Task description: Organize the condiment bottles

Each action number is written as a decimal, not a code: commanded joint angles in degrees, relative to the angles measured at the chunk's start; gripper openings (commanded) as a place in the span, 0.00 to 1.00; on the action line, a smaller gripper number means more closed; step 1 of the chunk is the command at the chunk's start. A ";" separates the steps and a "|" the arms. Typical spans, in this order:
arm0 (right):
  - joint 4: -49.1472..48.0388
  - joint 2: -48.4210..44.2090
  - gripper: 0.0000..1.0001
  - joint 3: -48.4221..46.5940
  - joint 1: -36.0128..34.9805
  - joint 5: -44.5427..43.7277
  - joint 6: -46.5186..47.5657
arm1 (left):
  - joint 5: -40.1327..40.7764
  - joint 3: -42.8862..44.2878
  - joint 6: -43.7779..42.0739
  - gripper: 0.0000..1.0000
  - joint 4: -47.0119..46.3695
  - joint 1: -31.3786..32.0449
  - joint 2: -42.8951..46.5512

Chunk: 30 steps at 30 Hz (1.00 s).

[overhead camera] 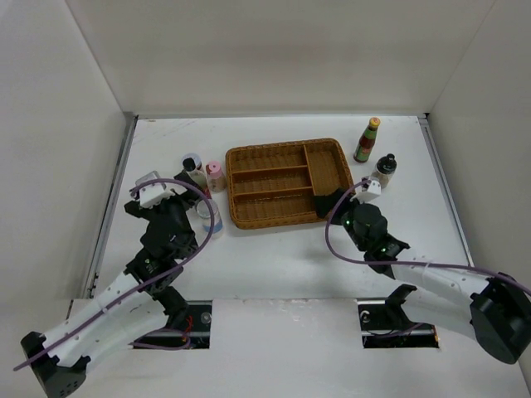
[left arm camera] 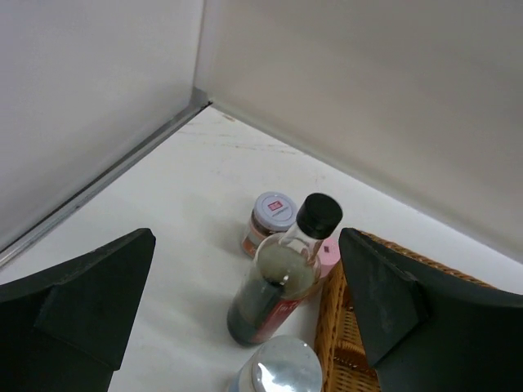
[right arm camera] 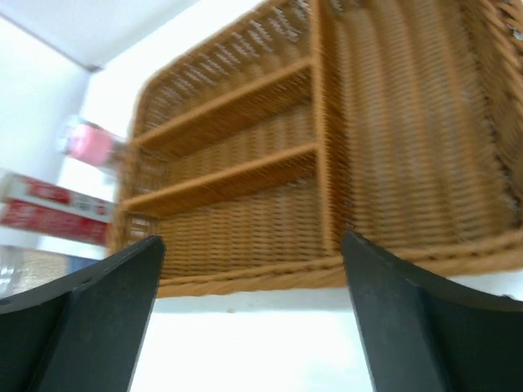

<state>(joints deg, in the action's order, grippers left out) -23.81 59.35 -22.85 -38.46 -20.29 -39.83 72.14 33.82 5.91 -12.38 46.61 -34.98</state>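
Four condiment bottles stand left of the wicker tray (overhead camera: 282, 182): a lilac-lidded jar (overhead camera: 192, 159), a black-capped dark sauce bottle (overhead camera: 197, 174), a pink-lidded jar (overhead camera: 215, 176) and a silver-white-lidded jar (overhead camera: 211, 219). My left gripper (overhead camera: 191, 206) is open and empty just short of them. In the left wrist view it (left arm camera: 245, 238) frames the black-capped bottle (left arm camera: 278, 282), the lilac jar (left arm camera: 268, 219) and the white lid (left arm camera: 278, 367). A red sauce bottle with a green neck (overhead camera: 367, 139) and a black-capped shaker (overhead camera: 384, 170) stand right of the tray. My right gripper (overhead camera: 330, 205) is open and empty at the tray's front right corner.
The tray has three long slots on its left and one cross slot on its right, all without bottles. In the right wrist view the tray (right arm camera: 245, 171) fills the frame beyond my open gripper (right arm camera: 252, 245). White walls enclose the table on three sides.
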 commanded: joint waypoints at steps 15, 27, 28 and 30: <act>-11.08 -0.55 0.72 1.67 -1.75 5.97 2.66 | -25.79 14.85 7.24 0.75 12.00 -13.94 -19.94; -10.46 2.44 0.77 -0.27 -2.81 7.99 3.97 | -36.19 17.15 15.36 0.71 15.99 -22.40 -26.53; -10.73 2.35 0.77 0.00 -2.81 7.90 3.97 | -36.37 17.24 15.27 0.69 15.64 -22.83 -27.50; -10.38 2.87 0.78 -0.17 -2.81 8.34 3.63 | -36.19 17.59 15.01 0.66 15.46 -23.54 -28.38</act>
<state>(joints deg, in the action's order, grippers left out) -30.98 62.28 -20.86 -40.73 -13.15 -36.82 37.87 48.99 20.12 3.77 24.23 -62.54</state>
